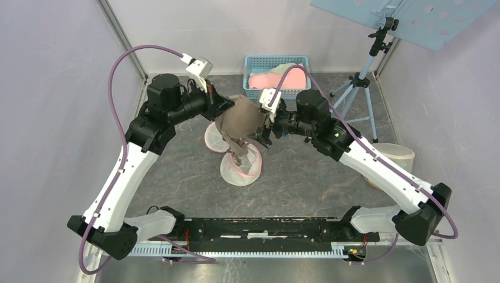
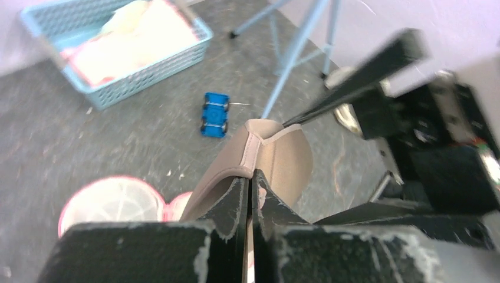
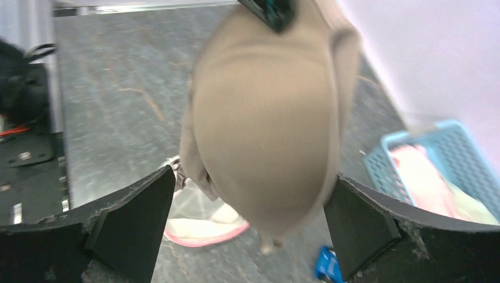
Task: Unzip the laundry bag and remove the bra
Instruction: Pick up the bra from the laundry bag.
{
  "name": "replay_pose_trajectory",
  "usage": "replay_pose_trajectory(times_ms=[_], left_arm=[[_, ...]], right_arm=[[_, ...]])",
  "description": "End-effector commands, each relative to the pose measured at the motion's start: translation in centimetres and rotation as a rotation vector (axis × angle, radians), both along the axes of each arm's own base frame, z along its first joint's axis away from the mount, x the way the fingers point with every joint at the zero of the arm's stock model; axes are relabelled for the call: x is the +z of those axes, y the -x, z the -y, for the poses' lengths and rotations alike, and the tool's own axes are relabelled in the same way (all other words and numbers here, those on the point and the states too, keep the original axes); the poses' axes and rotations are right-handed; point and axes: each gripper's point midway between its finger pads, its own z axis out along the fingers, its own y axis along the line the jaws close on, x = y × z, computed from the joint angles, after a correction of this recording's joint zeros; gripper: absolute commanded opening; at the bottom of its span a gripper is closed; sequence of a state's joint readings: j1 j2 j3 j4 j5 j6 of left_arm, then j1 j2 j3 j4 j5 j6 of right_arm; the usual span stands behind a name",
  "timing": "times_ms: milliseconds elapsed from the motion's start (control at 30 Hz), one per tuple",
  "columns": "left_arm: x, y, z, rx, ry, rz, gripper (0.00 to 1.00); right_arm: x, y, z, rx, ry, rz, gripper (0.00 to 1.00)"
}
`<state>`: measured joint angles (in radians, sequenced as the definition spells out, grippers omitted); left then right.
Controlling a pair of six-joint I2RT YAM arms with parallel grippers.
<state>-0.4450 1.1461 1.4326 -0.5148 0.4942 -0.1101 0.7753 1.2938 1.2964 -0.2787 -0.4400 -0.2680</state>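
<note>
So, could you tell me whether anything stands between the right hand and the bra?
Nothing visible does. The bra hangs pinched at its edge in the shut left hand, and the open right hand faces its cup directly. The laundry bag lies below on the table.

Lying on the grey mottled table point(image 1: 306, 177): pink-rimmed mesh laundry bag point(image 1: 242, 170) beneath the right gripper point(image 1: 264, 131), blue basket point(image 1: 259, 58) beyond it, tripod point(image 1: 361, 88) behind its wrist

I read bra point(image 1: 239, 121): smooth matt beige cloth | laundry bag point(image 1: 243, 172): white mesh, pink trim | basket point(image 1: 259, 58) upper centre: blue plastic lattice | table point(image 1: 312, 177): rough mottled grey
</note>
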Motion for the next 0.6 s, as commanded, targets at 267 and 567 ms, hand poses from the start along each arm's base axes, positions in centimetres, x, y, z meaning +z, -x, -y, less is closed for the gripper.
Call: replay_pose_trajectory(times_ms=[267, 567], left_arm=[[1.7, -6.2, -7.0, 0.815, 0.440, -0.390, 0.02], [2.8, -8.3, -6.9, 0.883, 0.520, -0.407, 0.02]], right_arm=[[2.7, -3.4, 2.4, -0.289, -0.116, 0.018, 0.95], [2.6, -4.5, -2.6, -0.342, -0.294, -0.241, 0.98]])
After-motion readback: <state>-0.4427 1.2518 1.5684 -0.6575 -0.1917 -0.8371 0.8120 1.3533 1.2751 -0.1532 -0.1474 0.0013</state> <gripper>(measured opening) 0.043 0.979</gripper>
